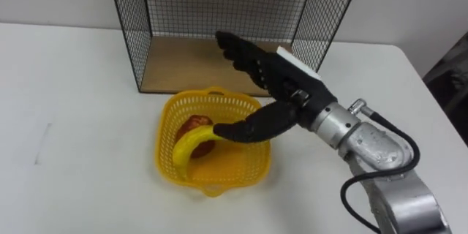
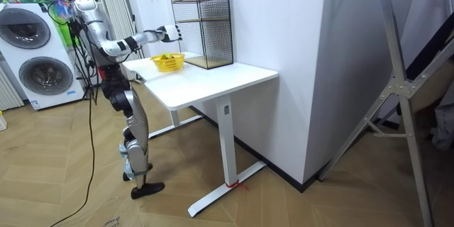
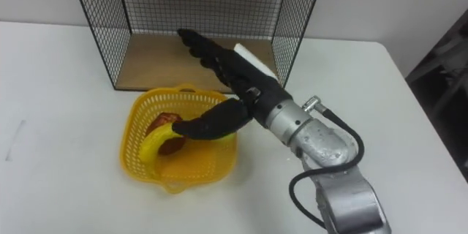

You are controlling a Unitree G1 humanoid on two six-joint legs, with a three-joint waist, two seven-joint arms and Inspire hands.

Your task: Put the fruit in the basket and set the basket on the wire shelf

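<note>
**Left eye view.** The black right hand (image 1: pixel 281 80), fingers straight and spread, hovers over a yellow plastic lattice basket (image 1: pixel 164 142). Its thumb tip is above a yellow banana (image 1: pixel 187 148) lying inside beside a round red fruit (image 1: pixel 194 123). A black wire shelf (image 1: pixel 219 11) stands beyond the fingertips.

**Room view.** The robot stands at a white table (image 2: pixel 213 78).

The right hand (image 1: pixel 281 80) hides part of the basket (image 1: pixel 165 153) under its thumb. Below the thumb tip, the banana (image 1: pixel 187 146) half covers a reddish fruit (image 1: pixel 194 124).
</note>
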